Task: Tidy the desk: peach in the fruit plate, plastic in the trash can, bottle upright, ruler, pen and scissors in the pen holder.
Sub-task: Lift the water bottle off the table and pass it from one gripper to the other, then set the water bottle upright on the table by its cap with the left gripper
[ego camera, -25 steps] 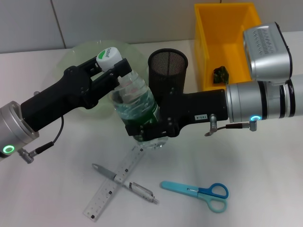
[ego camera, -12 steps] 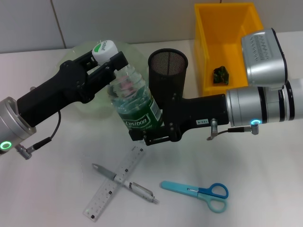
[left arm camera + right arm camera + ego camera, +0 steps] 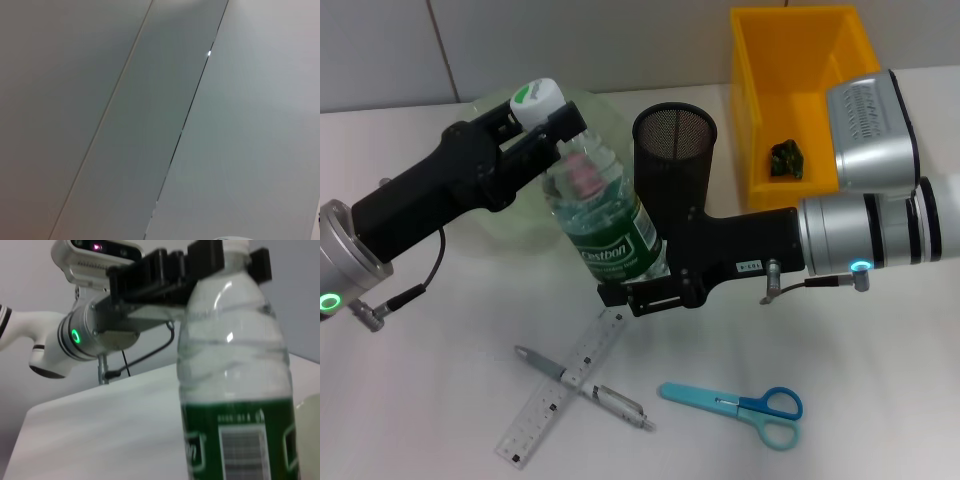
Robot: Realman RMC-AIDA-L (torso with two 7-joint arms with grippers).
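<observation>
Since the earlier frames, the bottle (image 3: 603, 215) had been rotated from a steep lean toward vertical, with its base lifted off the desk (image 3: 420, 390) and its cap carried toward the back.

The left gripper (image 3: 542, 125) was clamped on the bottle at the neck, just under the cap (image 3: 537, 101). The right gripper (image 3: 642, 287) was pressed against the bottle's lower body; its fingers were wide open. The bottle hung between the fruit plate (image 3: 480, 118) and the pen holder (image 3: 674, 160), close beside the holder.

Procedure, as judged: finish bringing the bottle upright, lower the base flat onto bare desk, and keep it away from the pen holder and plate rim. Release the lower contact first, then the neck, withdrawing without dragging. Risk: a tall bottle with little liquid tips easily.

Item count:
- Bottle: one.
- Pen holder: one.
- Fruit plate: one.
- Yellow bin (image 3: 790, 90): one, holding one small dark item (image 3: 785, 158).
- Ruler (image 3: 563, 386): one.
- Pen (image 3: 585, 387): one, crossing the ruler.
- Scissors (image 3: 740, 408): one pair.
</observation>
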